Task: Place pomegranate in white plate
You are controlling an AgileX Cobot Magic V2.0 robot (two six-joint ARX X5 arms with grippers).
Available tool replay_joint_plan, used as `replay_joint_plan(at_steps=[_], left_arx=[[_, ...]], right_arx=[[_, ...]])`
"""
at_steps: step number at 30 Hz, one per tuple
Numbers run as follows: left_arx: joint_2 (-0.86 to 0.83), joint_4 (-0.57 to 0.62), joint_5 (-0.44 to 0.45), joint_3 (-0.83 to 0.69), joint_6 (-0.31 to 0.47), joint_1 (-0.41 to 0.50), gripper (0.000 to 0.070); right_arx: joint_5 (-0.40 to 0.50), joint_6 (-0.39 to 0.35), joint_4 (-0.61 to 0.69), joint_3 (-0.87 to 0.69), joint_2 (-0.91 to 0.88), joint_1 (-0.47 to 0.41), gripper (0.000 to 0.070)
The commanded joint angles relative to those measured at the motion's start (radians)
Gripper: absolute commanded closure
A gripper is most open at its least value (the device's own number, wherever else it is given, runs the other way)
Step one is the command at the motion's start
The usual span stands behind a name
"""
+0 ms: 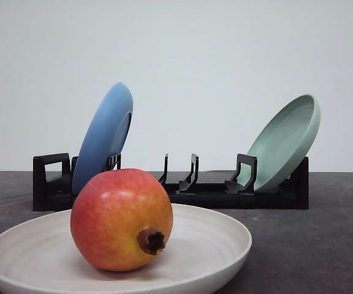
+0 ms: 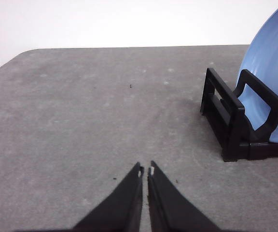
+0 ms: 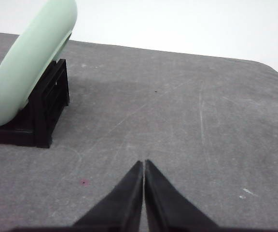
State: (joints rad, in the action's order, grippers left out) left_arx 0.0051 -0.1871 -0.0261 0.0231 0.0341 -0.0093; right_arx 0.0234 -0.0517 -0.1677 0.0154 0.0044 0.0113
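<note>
Red-and-yellow pomegranate point(image 1: 121, 218) sits inside the white plate point(image 1: 225, 245), calyx pointing toward 4 o'clock. Blue plate point(image 1: 106, 136) and pale green plate point(image 1: 287, 141) lean in the black rack point(image 1: 213, 195) behind. Left gripper point(image 2: 145, 170) and right gripper point(image 3: 144, 162) are both clenched on nothing over the grey table point(image 3: 177, 106).

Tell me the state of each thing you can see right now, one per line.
Pomegranate: resting in the white plate, crown stub facing the camera.
White plate: flat on the table, holding the fruit.
Blue plate: standing tilted in the rack.
Green plate: standing tilted in the rack.
Rack: middle slots empty.
Left gripper: shut, empty.
Right gripper: shut, empty.
</note>
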Motion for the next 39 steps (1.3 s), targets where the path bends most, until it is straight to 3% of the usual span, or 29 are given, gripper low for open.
replay_joint_plan(at_steps=[1,39], left_arx=[[-0.002,0.0,0.004,-0.011,0.01,0.001,0.07],[-0.002,0.0,0.003,-0.011,0.01,0.001,0.07]], right_arx=[[0.004,0.011,0.01,-0.004,-0.001,-0.002,0.07],[0.004,0.011,0.01,-0.004,-0.001,-0.001,0.07]])
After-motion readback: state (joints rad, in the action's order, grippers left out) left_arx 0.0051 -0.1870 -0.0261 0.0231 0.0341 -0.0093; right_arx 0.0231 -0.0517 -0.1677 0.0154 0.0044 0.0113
